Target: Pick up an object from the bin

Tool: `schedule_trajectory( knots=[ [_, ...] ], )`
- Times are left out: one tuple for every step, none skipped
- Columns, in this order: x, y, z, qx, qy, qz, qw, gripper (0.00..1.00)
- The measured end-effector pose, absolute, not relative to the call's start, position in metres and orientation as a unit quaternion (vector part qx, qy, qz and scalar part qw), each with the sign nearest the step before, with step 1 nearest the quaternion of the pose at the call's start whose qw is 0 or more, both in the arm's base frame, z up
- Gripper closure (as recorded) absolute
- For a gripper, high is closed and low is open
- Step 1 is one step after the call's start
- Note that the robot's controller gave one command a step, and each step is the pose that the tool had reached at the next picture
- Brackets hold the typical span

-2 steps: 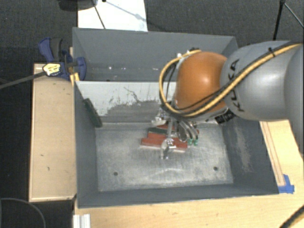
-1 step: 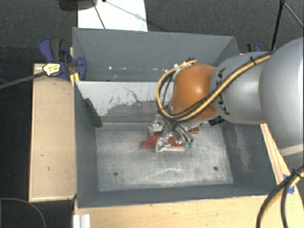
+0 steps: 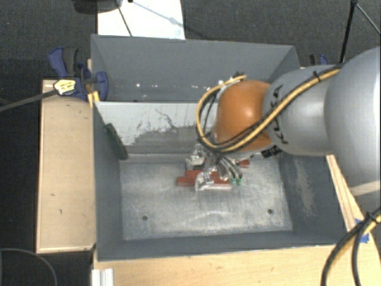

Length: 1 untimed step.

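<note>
- Bin (image 3: pixel 155 214): grey metal, floor scuffed.
- Dark narrow bar (image 3: pixel 116 142): tilted against the left wall near the back corner, well apart from the tool.
- Red-brown flat piece (image 3: pixel 186 179): on the floor at mid-bin, its right part under the tool.
- Tool (image 3: pixel 209 180): down at the red-brown piece; how far open, and whether it has hold, cannot be told.
- Orange wrist cover (image 3: pixel 238 115): above the tool, cables looped round it.

The gripper (image 3: pixel 209 179) hangs over a red-brown piece (image 3: pixel 186 179) in the bin (image 3: pixel 178 219).
</note>
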<state>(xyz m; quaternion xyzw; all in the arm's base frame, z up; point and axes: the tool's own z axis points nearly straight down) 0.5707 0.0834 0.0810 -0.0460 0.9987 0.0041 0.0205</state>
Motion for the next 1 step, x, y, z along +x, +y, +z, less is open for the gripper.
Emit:
schedule_trajectory(
  knots=[
    [0.5829, 0.074, 0.2657, -0.027, 1.0, 0.001, 0.006, 1.0]
  ],
)
